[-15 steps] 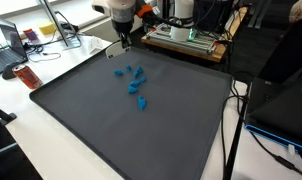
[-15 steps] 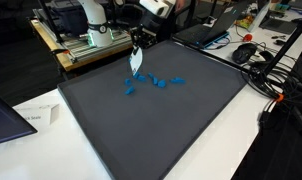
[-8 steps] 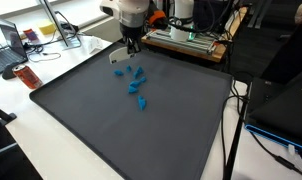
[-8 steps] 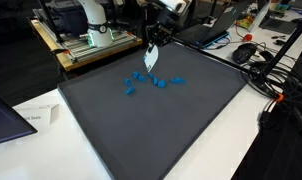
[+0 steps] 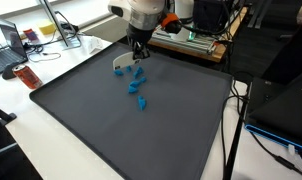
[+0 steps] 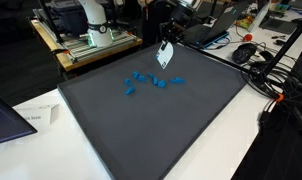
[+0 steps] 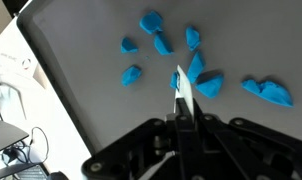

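Observation:
My gripper (image 5: 139, 50) hangs above the far part of a dark grey mat (image 5: 111, 130) and is shut on a thin white flat piece (image 5: 123, 64) that points down. Several small blue pieces (image 5: 137, 85) lie scattered on the mat just below and in front of it. In an exterior view the gripper (image 6: 167, 42) holds the white piece (image 6: 164, 56) slightly beyond the blue pieces (image 6: 151, 80). In the wrist view the white piece (image 7: 185, 92) sticks out of the jaws (image 7: 181, 118) over the blue pieces (image 7: 196, 68), apart from them.
Equipment on a wooden board (image 5: 191, 40) stands behind the mat. A laptop (image 5: 6, 45) and a red object (image 5: 26, 75) sit on the white table. Cables and a mouse (image 6: 249, 50) lie beside the mat, and a paper sheet (image 6: 36, 115) by a far corner of it.
My gripper has moved with the white piece along the mat's far part, to the right in both exterior views, over the blue pieces. The blue pieces have not moved.

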{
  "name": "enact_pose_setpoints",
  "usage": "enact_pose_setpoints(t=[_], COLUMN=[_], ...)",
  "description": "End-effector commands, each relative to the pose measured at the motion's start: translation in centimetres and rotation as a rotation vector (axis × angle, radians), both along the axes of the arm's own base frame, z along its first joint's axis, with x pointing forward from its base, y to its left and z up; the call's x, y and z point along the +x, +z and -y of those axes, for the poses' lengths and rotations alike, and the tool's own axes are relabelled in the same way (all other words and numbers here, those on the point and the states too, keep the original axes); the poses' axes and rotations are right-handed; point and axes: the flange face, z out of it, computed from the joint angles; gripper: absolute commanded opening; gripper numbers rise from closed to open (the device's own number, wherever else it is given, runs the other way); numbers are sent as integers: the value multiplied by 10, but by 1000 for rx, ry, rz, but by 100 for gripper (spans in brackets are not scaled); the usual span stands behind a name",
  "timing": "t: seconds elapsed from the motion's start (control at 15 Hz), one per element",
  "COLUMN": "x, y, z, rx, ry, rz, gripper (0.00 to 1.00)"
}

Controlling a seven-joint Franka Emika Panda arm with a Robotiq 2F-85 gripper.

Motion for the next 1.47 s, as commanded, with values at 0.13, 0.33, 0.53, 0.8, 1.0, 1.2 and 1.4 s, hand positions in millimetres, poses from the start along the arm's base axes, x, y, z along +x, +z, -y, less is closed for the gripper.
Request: enact_pose_setpoints(t=[0.13, 0.33, 0.53, 0.8, 1.0, 1.2, 1.4], x=[13, 15, 11, 14, 19, 25, 28], y=[6, 12, 20, 30, 40, 46, 50], z=[-31, -51, -63, -42, -12, 24, 53], rx=[-12, 22, 75, 178, 322, 462, 599], ry=[49, 120, 216, 300, 374, 447, 528], rz=[9, 17, 19, -28, -65, -99, -111], gripper=[1, 1, 1, 1, 1, 1, 1])
